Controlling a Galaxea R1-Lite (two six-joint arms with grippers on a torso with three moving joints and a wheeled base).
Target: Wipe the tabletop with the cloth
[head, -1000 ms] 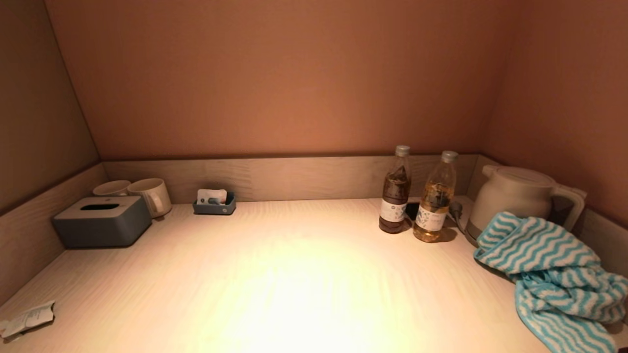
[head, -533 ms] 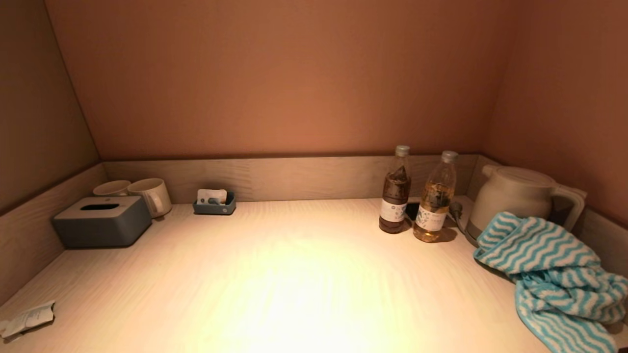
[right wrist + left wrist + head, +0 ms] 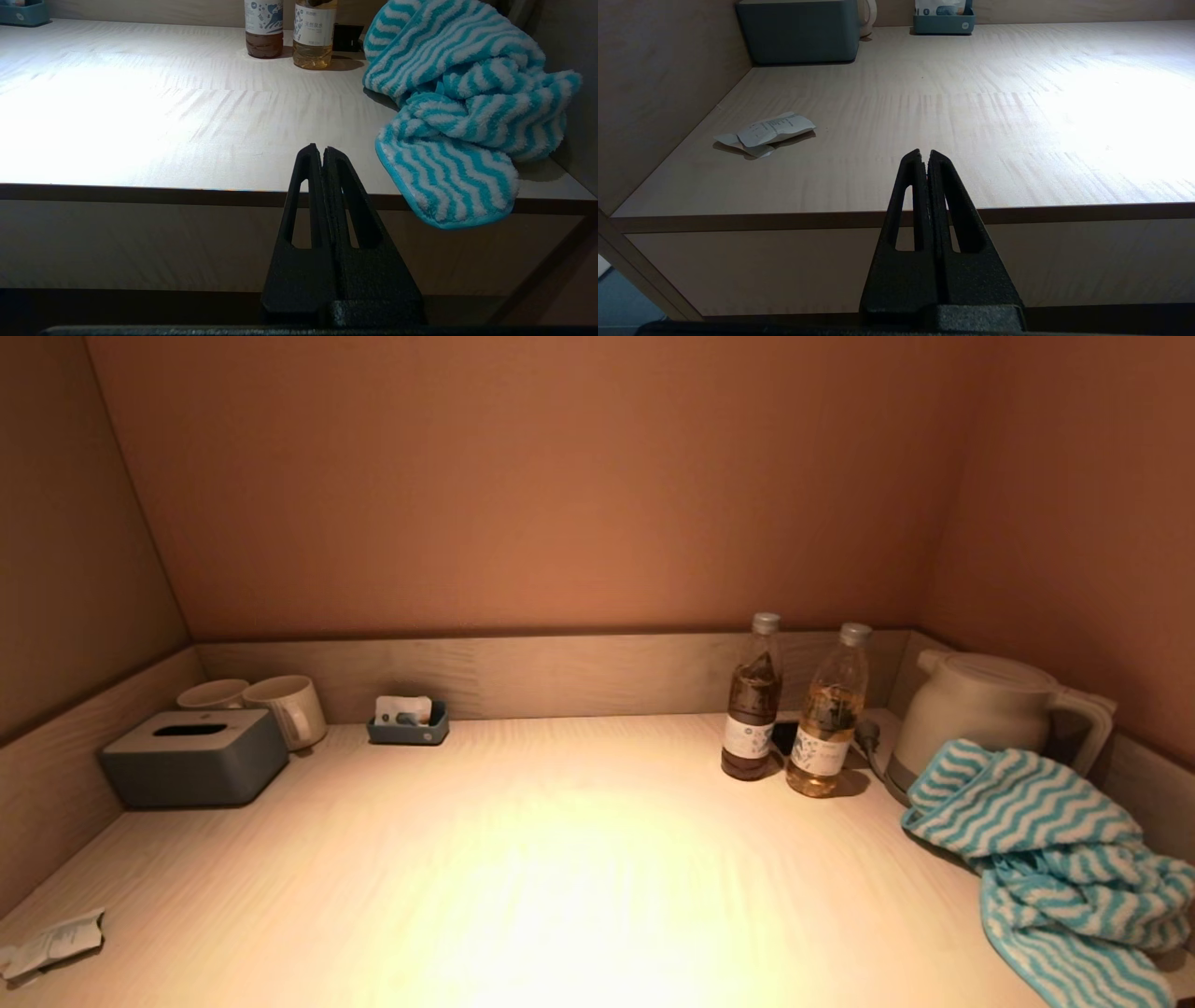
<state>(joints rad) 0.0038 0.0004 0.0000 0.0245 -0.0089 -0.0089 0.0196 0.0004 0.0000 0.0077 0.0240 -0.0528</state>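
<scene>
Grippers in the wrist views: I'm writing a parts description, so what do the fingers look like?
Both the left gripper and the right gripper are matte black. Each finger is a tapering wedge with a long slot cut through it, rising from a wider black base. No cables, markings or labels show.

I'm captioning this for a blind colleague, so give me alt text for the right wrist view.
The right pincer, shut and empty, sits in front of the edge of the pale wooden tabletop. A crumpled teal and white striped cloth lies by the side wall, one corner overhanging the edge. A dark bottle and an amber bottle stand behind.
</scene>
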